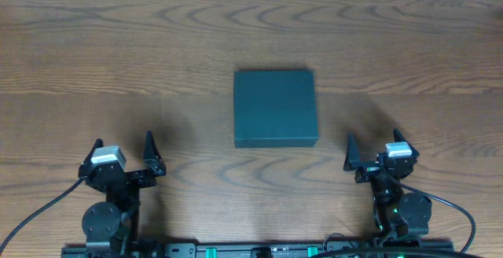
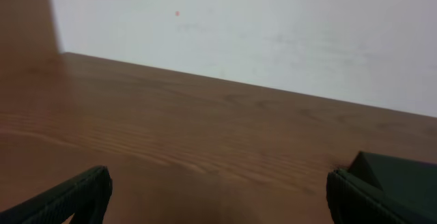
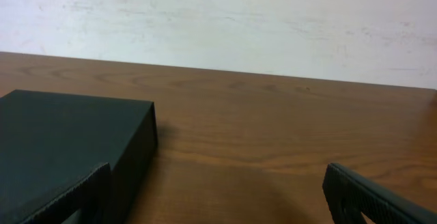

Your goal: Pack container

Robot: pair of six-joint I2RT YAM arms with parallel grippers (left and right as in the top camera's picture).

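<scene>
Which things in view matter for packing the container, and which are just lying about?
For the job:
- container, lid closed, at mid-table
- left pincer, open, holding nothing
- right pincer, open, holding nothing

Just there:
- wooden table
- white wall behind it
No loose items show in any view.

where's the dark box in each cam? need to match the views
Overhead: the container sits at the centre of the picture, flat on the table.
Left wrist: only a corner of the container, at the bottom right edge.
Right wrist: the container fills the lower left.
Shared landmark: the wood-grain table under it, in all three views.
</scene>
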